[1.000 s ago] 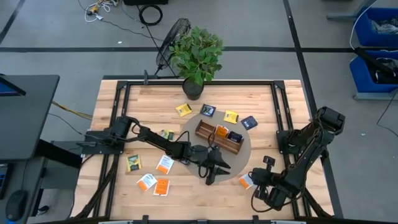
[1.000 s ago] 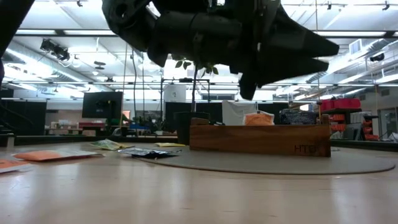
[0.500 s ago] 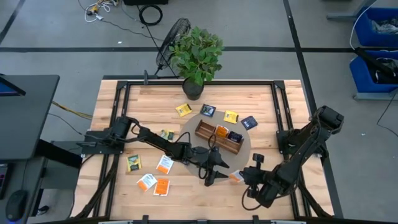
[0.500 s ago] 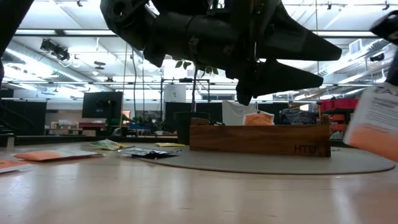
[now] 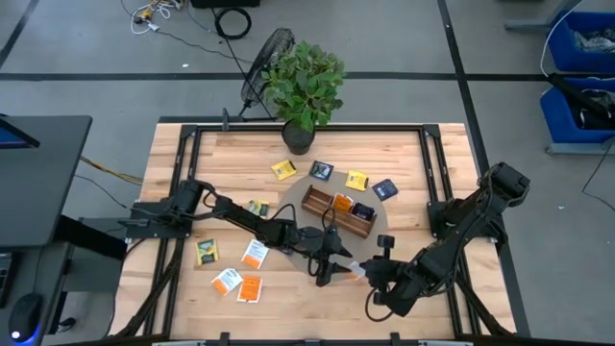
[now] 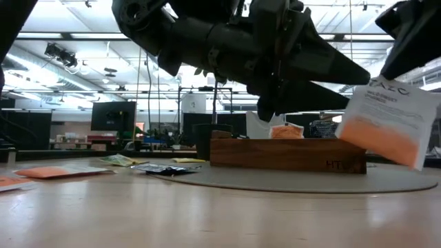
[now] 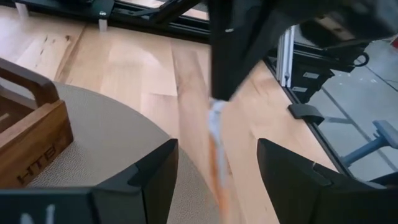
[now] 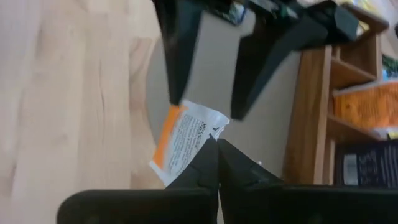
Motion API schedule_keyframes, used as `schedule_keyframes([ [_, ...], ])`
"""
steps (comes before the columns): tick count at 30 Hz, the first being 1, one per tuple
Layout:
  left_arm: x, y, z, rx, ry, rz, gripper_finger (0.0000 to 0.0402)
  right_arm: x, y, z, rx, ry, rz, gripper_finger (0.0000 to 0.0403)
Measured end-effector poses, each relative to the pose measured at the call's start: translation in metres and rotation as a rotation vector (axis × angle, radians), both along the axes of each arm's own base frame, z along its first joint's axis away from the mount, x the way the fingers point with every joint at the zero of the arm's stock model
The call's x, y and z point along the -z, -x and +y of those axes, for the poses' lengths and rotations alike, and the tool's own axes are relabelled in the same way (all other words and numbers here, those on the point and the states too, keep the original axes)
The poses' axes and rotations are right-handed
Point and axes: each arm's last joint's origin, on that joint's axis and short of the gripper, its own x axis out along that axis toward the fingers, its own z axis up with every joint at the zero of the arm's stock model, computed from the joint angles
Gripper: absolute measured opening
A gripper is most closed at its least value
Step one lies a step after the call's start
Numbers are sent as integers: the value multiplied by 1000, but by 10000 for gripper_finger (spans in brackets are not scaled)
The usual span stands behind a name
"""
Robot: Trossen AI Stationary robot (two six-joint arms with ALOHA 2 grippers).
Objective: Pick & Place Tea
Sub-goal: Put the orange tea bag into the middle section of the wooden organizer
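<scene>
1. Right pincer point(image 5: 366, 272) over the round mat's near right rim on the pale wooden plank surface point(image 5: 173, 154), clenched on a corner of a small flat white-with-orange tea packet point(image 5: 355, 270), holding it clear of the surface; in low view the packet point(image 6: 389, 122) hangs tilted, orange band at its lower part.
2. Left pincer point(image 5: 327, 272) just beside that packet, fingers spread wide, gripping nothing; in left wrist view the packet point(image 7: 216, 143) shows edge-on between the 2 dark fingers point(image 7: 155, 174), whether touching can't tell.
3. In right wrist view the packet point(image 8: 186, 142) is pinched by the shut fingertips, w/ the left pincer's 2 fingers reaching in from beyond.
4. Near left part of surface: 2 white-with-orange packets point(image 5: 227, 280) & point(image 5: 255, 254), 1 orange packet point(image 5: 250, 289), 1 green packet point(image 5: 206, 252), all flat, near each other.
5. Middle: round grey-brown mat point(image 5: 380, 229) carrying a long brown wooden box w/ compartments point(image 5: 313, 201); box holds an orange packet point(image 5: 342, 203) & a dark blue packet point(image 5: 363, 210).
6. Farther, around the mat's far rim: yellow packet point(image 5: 282, 170), dark blue packet point(image 5: 321, 170), yellow packet point(image 5: 356, 180), dark blue packet point(image 5: 384, 189), each flat & apart.
7. Far edge: potted green leafy plant point(image 5: 304, 82).
</scene>
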Motion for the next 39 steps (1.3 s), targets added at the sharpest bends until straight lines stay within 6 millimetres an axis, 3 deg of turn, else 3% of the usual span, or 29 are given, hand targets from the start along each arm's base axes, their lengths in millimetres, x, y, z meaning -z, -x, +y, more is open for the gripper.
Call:
schedule_keyframes([
  [6,2,1,0,-8,-25,18,219,-1,-4,-1,-10,29,-28,0],
  [9,4,1,0,-7,-29,33,197,-1,-5,-4,2,37,-31,0],
  [13,4,2,0,3,-56,31,135,-1,-7,-5,6,45,-32,0],
  [18,4,3,-4,30,-104,20,23,-2,-7,-5,19,28,-40,0],
  [20,4,3,-6,40,-122,14,10,-2,-7,-4,16,20,-47,6],
  [24,4,4,-10,17,-146,10,4,-3,-5,1,-4,-2,-48,45],
  [34,5,11,-29,-62,-271,-11,2,0,11,8,51,-30,-46,195],
  [39,1,14,-41,-41,-314,-61,2,-1,10,10,55,-53,-64,228],
])
